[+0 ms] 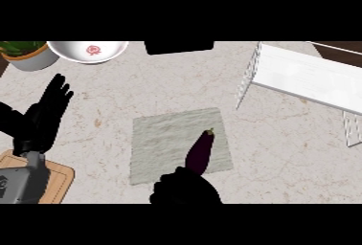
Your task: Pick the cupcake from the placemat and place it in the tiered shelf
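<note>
No cupcake shows; a dark purple eggplant [201, 150] lies tilted on the grey-green placemat [164, 139] at the counter's middle, its stem pointing up and right. My right hand [185, 190] comes in from the lower edge and curls round the eggplant's near end, hiding that end. The white tiered shelf [311, 74] stands at the upper right, well apart from the mat. My left hand [44, 117] rests at the left with straight fingers pointing up and holds nothing.
A white bowl [88, 50] with a red mark and a potted plant [27, 53] sit at the back left. A dark object [179, 46] lies at the back middle. A wooden board [62, 182] lies under my left forearm.
</note>
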Robot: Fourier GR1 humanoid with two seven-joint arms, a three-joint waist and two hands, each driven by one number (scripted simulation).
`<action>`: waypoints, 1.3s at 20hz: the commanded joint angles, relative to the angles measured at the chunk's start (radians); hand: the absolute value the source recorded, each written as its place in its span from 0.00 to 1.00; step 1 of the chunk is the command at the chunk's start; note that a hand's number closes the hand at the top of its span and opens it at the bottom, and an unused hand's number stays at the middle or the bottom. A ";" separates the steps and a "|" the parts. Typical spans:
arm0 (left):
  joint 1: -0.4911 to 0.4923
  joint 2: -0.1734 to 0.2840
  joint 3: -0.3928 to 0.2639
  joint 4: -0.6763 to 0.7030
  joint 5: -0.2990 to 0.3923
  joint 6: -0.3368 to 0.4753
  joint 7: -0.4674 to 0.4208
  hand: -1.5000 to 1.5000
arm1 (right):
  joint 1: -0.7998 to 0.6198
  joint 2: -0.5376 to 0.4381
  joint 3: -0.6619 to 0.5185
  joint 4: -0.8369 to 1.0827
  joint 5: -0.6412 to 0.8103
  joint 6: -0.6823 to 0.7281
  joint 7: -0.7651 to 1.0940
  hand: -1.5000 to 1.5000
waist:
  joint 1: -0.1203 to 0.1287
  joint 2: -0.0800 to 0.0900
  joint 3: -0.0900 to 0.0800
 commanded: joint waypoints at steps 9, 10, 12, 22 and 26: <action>0.040 0.015 0.024 -0.042 0.008 -0.003 -0.013 0.50 | 0.284 -0.385 -0.337 -0.741 -0.276 -0.014 -0.021 1.00 | -0.018 0.017 -0.001; 0.044 0.001 0.023 -0.025 0.011 0.001 -0.021 0.50 | 0.328 -0.410 -0.356 -0.809 -0.305 -0.012 -0.008 1.00 | -0.025 0.020 -0.002; 0.041 0.013 0.016 -0.056 0.013 -0.016 -0.015 0.50 | 0.332 -0.477 -0.510 -0.874 -0.352 -0.003 0.018 1.00 | 0.005 0.026 -0.002; 0.011 -0.003 0.000 -0.024 0.023 -0.040 -0.012 0.50 | 0.395 -0.648 -1.122 -0.794 -0.778 0.090 0.023 1.00 | 0.045 0.037 -0.004; -0.002 0.008 0.001 -0.059 0.017 -0.030 0.019 0.50 | 0.395 -0.724 -1.344 -0.576 -0.965 0.221 -0.068 1.00 | 0.059 0.035 -0.003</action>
